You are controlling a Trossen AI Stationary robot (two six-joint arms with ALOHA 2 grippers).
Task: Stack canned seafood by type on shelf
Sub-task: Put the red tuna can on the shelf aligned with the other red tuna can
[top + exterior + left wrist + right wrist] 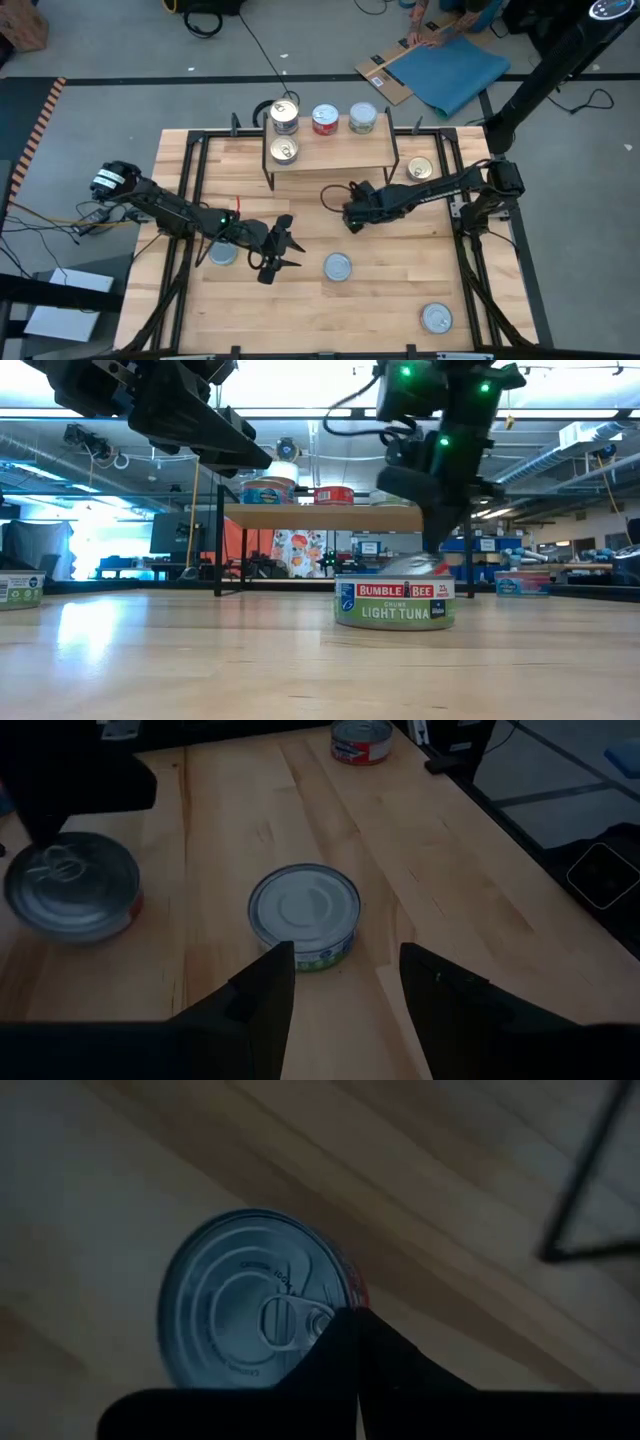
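Four tins stand on the shelf [330,150] at the bench's far edge: a gold-topped tin [285,118], a red tin [325,119] and a silver tin [362,118] in a row along its far side, and a second gold tin [284,150] on its near left. A further gold-topped tin [420,168] sits on the bench [380,300] just right of the shelf. A green-label tuna tin [338,267] lies near the bench's middle, another silver tin [436,318] rests toward the near right corner, and one more tin [222,254] lies by the left edge, partly under the left arm.

The right jaws [352,217] hang low over a pull-tab tin [255,1305] with a red rim, just in front of the shelf; the fingers meet at a closed point over the lid's edge, gripping the pull tab. The left jaws [281,250] hover half open and released, above bare wood between the left-edge tin and the tuna tin, pointed at the latter.
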